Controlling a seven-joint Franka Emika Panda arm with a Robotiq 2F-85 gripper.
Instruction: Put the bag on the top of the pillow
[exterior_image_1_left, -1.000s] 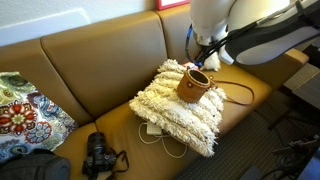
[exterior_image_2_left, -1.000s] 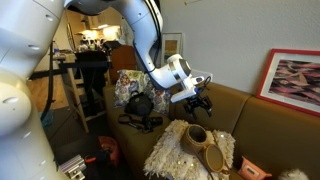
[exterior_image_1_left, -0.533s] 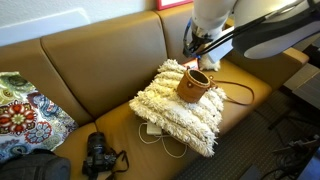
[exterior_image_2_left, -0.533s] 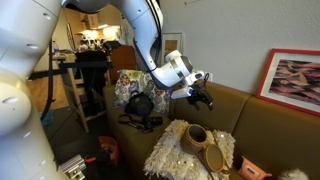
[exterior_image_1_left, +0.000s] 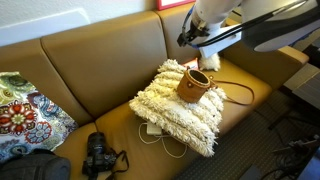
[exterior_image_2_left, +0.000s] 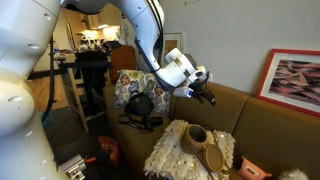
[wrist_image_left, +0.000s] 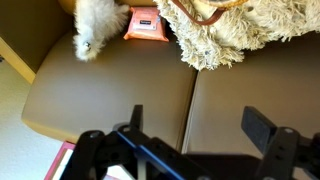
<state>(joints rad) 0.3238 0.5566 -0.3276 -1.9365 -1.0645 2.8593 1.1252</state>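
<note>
The small tan-brown leather bucket-shaped bag (exterior_image_1_left: 193, 86) is seen resting on the large cream-white shaggy pillow (exterior_image_1_left: 180, 118), below the claw (exterior_image_1_left: 191, 37) and well apart from it; the claw is spread wide and empty; the placing is judged done, with only withdrawal left.

Both exterior views share the pillow (exterior_image_1_left: 175, 115) (exterior_image_2_left: 165, 152); wrist view looks down.
</note>
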